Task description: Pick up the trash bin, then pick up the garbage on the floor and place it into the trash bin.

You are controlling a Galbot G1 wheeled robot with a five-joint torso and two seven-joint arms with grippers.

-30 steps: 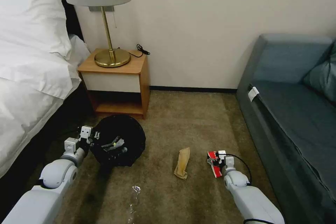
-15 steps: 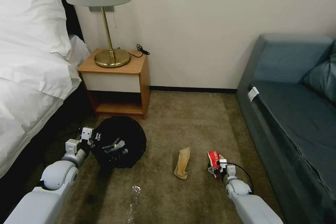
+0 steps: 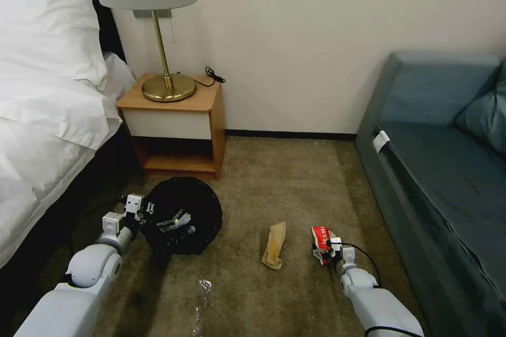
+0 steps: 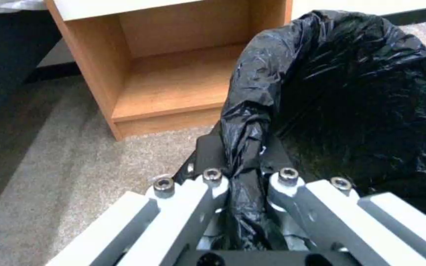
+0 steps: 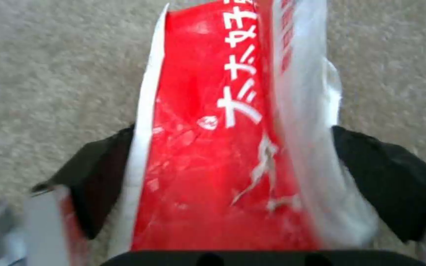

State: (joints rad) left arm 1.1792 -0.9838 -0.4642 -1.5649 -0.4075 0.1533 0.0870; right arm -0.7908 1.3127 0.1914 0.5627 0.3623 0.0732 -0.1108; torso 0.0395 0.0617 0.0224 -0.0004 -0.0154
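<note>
The trash bin (image 3: 184, 210) stands on the carpet in front of the nightstand, its black bag liner (image 4: 351, 92) folded over the rim. My left gripper (image 3: 138, 211) is shut on the near left rim, with the liner bunched between its fingers (image 4: 213, 181). Some litter (image 3: 175, 220) lies inside the bin. My right gripper (image 3: 323, 250) is closing on the red-and-white packet (image 3: 320, 234), which stands curled between the black pads (image 5: 100, 173). A tan paper bag (image 3: 274, 245) lies on the carpet between the two arms. A clear plastic wrapper (image 3: 201, 299) lies nearer to me.
A wooden nightstand (image 3: 174, 126) with a brass lamp (image 3: 164, 81) stands against the wall behind the bin. The bed (image 3: 42, 116) runs along the left and a blue-grey sofa (image 3: 443, 168) along the right. Open carpet (image 3: 284, 179) lies between them.
My right gripper has moved down and the packet, flat on the carpet before, now stands curled between its fingers. The bin and left gripper have shifted slightly right and nearer.
</note>
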